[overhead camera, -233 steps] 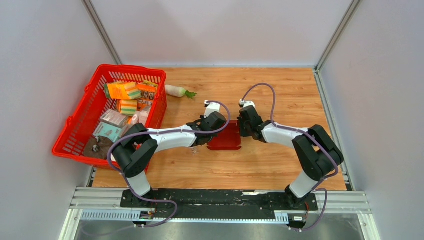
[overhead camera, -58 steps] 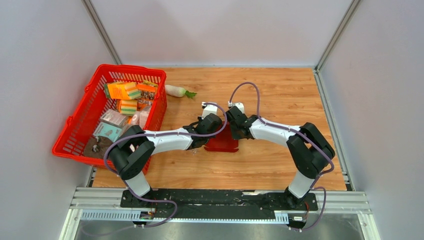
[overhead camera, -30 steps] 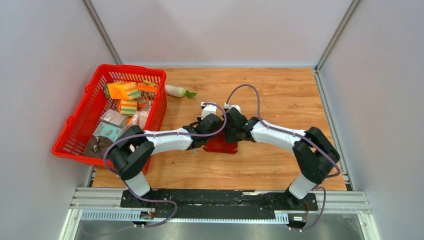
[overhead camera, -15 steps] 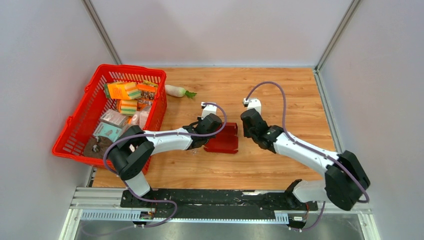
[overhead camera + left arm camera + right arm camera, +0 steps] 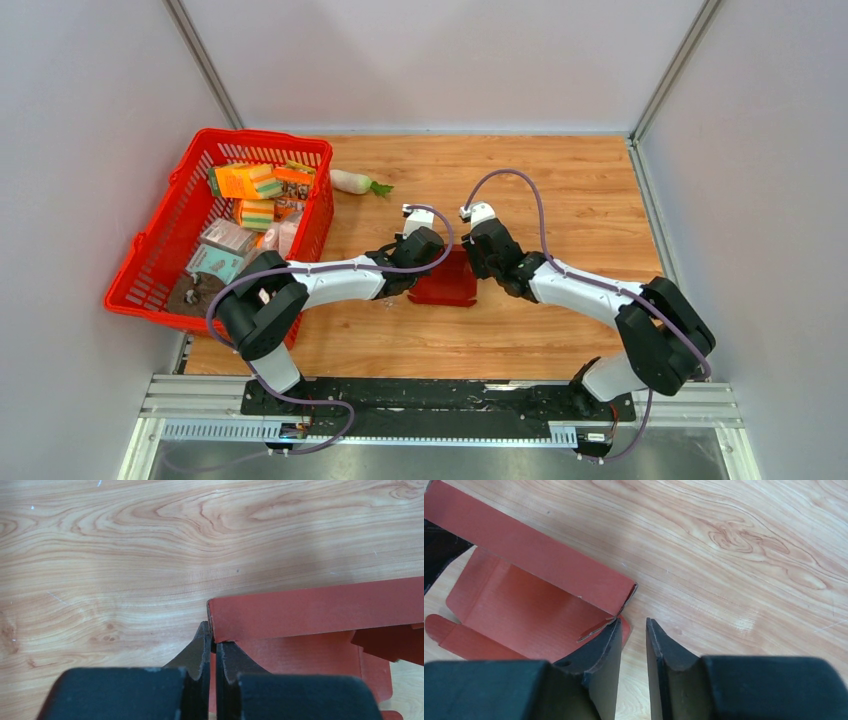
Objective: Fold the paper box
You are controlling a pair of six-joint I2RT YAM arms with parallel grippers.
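Observation:
The paper box (image 5: 446, 283) is a dark red card piece lying open on the wooden table between the two arms. In the left wrist view my left gripper (image 5: 214, 633) is shut on the end of its upright left wall, beside the long raised panel (image 5: 320, 610). From the top view the left gripper (image 5: 412, 270) sits at the box's left edge and the right gripper (image 5: 479, 262) at its right edge. My right gripper (image 5: 633, 621) is narrowly open with only bare wood in the gap. Its left finger (image 5: 604, 647) touches the box's (image 5: 534, 605) right corner flap.
A red plastic mesh basket (image 5: 160, 228) full of packets stands at the left. A white radish (image 5: 352, 181) lies just right of it on the table. Grey walls close in the back and both sides.
The right arm swung away to the right, then came back to the box's right edge with its jaws wider. The left gripper has kept its hold and place.

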